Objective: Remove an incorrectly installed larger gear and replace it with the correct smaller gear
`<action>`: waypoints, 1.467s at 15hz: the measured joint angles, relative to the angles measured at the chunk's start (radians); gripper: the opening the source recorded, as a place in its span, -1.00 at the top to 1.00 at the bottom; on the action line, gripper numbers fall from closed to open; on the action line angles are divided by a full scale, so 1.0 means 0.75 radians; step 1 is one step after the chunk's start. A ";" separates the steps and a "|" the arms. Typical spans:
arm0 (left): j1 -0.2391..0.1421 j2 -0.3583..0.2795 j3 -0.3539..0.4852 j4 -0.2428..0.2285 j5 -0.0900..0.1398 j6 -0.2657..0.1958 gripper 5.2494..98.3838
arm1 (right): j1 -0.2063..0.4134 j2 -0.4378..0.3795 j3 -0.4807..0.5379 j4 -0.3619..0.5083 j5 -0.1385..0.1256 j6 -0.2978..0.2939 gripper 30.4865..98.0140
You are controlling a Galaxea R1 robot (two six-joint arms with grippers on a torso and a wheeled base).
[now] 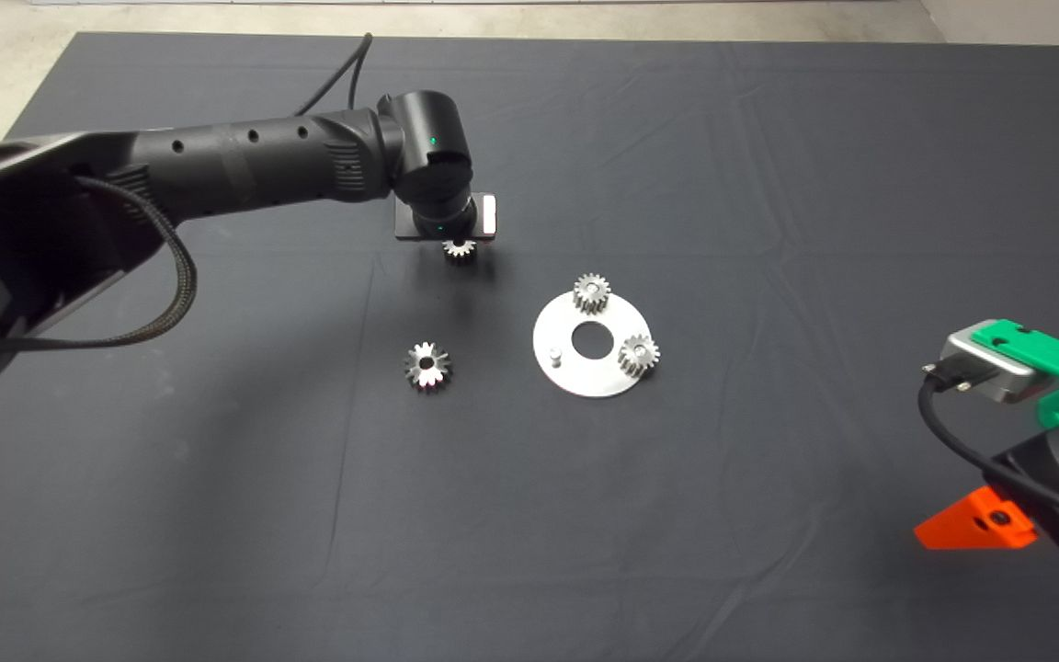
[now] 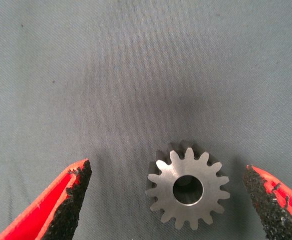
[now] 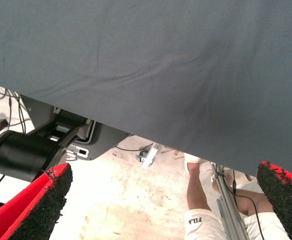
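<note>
Smaller gear (image 2: pixel 188 191) lies flat on the mat (image 1: pixel 768 515), at 10 o'clock from the plate (image 1: pixel 617 377), between the left gripper's (image 2: pixel 168 200) spread fingers. A clean pick likely needs the pads centred across its teeth. The larger gear (image 1: pixel 427 365) lies discarded nearby; the right gripper (image 3: pixel 163 200) waits released.

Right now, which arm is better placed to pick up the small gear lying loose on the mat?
Left. The left gripper hangs open right over the smaller gear, a finger on each side. The right gripper waits at the mat's edge, far away.
</note>
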 measured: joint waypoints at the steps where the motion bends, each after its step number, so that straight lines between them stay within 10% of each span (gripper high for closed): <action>1: 0.001 0.000 0.001 0.000 0.000 0.000 -0.56 | 0.000 0.000 0.000 0.000 0.000 0.000 -0.99; 22: 0.064 0.024 0.017 0.138 0.002 0.005 -0.28 | 0.001 0.003 -0.001 0.000 0.000 0.000 -0.99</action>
